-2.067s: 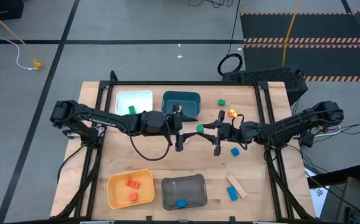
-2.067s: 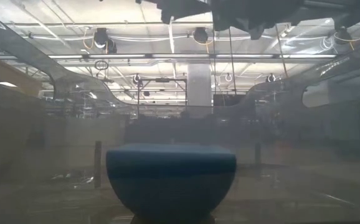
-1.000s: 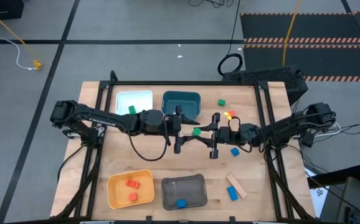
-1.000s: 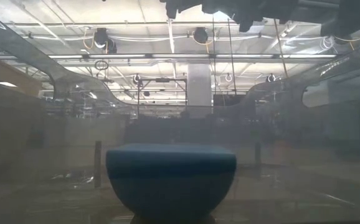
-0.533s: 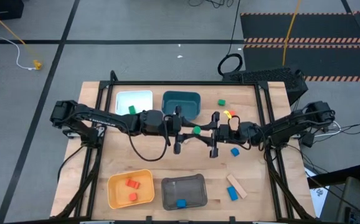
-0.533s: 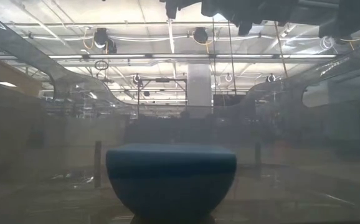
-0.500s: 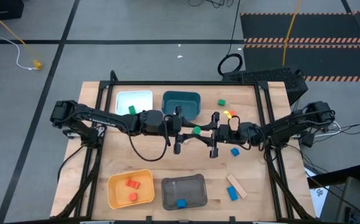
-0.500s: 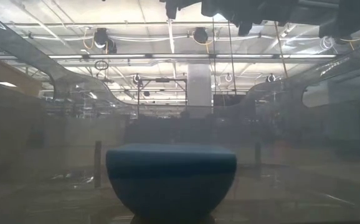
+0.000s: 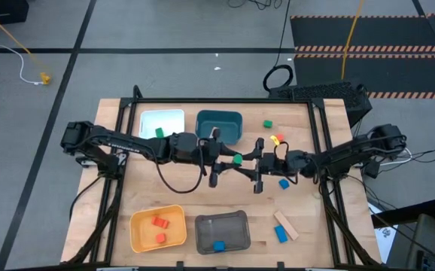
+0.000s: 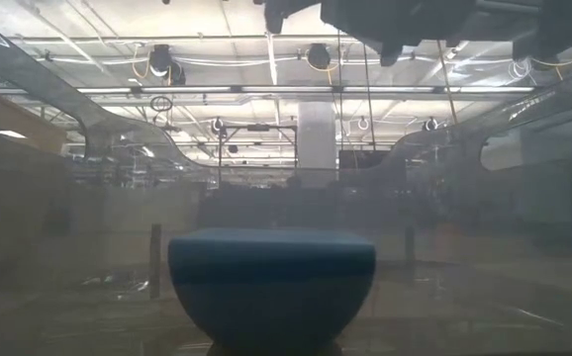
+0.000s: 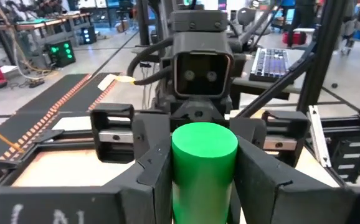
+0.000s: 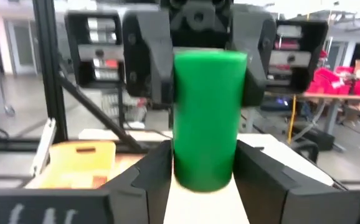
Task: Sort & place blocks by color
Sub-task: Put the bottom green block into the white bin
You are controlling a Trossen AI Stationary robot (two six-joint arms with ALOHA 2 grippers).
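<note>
I work in a big robotics lab or workshop. My wooden table [image 9: 308,218] stands on a grey concrete floor [image 9: 165,30] crossed by dark tape lines, beside hazard-striped black mats [image 9: 368,49]. A keyboard [image 9: 319,92] lies at the table's far edge. Beyond it I see ceiling lights [image 10: 157,61], metal frames, benches and red parts bins [image 12: 348,79].

Wooden table [image 9: 165,188] carrying white bin [image 9: 162,123], teal bin [image 9: 219,126], yellow bin [image 9: 158,228], grey bin [image 9: 222,232], scattered blocks [image 9: 281,233].
</note>
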